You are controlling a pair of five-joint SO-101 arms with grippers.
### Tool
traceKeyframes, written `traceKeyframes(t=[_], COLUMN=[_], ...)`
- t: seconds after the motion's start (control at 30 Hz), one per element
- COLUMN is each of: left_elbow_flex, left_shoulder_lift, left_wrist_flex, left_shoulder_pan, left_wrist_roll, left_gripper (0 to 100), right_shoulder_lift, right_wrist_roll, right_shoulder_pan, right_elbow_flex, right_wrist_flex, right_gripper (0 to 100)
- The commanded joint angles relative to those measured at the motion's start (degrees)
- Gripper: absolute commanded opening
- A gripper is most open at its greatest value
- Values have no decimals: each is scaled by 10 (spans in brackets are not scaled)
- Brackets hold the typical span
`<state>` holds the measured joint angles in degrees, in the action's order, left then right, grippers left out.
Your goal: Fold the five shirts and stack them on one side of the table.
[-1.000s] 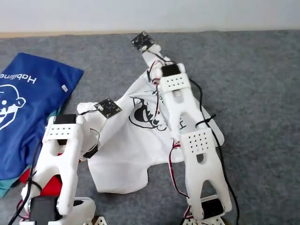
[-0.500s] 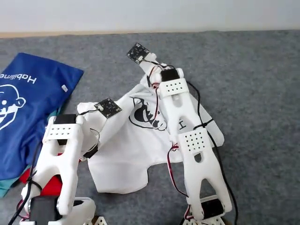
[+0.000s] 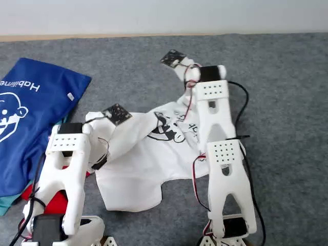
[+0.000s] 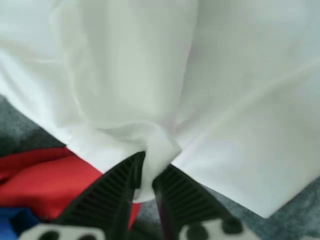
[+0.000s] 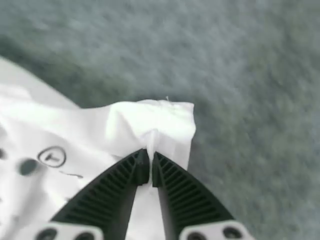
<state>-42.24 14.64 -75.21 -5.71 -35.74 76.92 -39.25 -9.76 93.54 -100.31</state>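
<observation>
A white shirt (image 3: pixel 138 169) with a black print lies crumpled in the middle of the grey table. My left gripper (image 4: pixel 149 165) is shut on a bunched fold of the white shirt (image 4: pixel 200 100) near its left edge. At the shirt's far right corner my right gripper (image 5: pixel 150 160) is shut on a pinch of the same shirt (image 5: pixel 150 125), lifted a little over the carpet. In the high view the left gripper (image 3: pixel 105 134) and the right gripper (image 3: pixel 188 87) each stand at their end of the cloth.
A blue shirt (image 3: pixel 31 118) with white print lies at the left on top of red cloth (image 3: pixel 48 200) and a teal edge. Red fabric (image 4: pixel 45 180) shows beside the left gripper. Bare grey carpet (image 3: pixel 287 102) lies to the right and at the back.
The right arm has swung to the right with the shirt's corner, dragging the printed part rightwards and stretching the cloth. The left arm has barely moved.
</observation>
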Motion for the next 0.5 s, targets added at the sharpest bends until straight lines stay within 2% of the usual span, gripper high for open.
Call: traceKeyframes(t=[0.0, 0.27, 0.37, 0.47], left_elbow_flex=[38, 48, 46, 46], left_shoulder_lift=[25, 21, 21, 21], left_wrist_flex=[-12, -7, -7, -6], left_shoulder_pan=[2, 2, 2, 2], left_wrist_roll=[4, 4, 4, 4], left_gripper=[2, 3, 3, 3], right_shoulder_lift=[-53, -58, -62, -88], right_wrist_roll=[3, 2, 4, 40], right_shoulder_pan=[38, 46, 47, 47], right_elbow_flex=[23, -39, -37, -37], right_wrist_flex=[-28, -27, -27, -25], right_gripper=[9, 33, 153, 261])
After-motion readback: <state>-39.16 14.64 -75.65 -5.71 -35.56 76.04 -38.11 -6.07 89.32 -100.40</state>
